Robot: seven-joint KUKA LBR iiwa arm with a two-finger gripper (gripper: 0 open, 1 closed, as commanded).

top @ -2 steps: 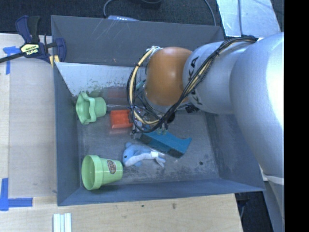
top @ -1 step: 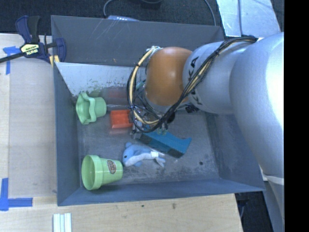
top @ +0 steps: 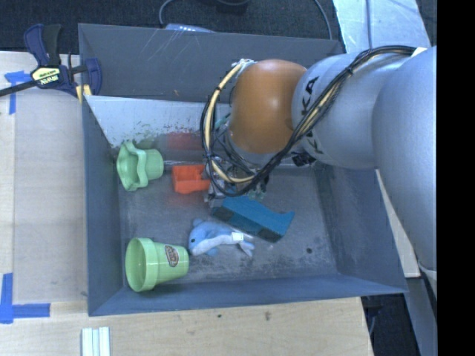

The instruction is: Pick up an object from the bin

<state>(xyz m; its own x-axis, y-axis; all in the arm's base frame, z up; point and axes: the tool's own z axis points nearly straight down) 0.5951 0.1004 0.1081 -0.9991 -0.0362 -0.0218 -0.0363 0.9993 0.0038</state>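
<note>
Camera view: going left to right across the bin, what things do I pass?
Pale green piece → orange block → blue block. I skipped the green cup and the toy fish, because they sit lower in the picture than the others.

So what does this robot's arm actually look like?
The arm is thick, rounded and pale silver-grey, with dark lettering on its side. At its wrist sits a glossy orange cover shaped like a dome. Black and yellowish cables loop around that cover and run back along the arm.
</note>
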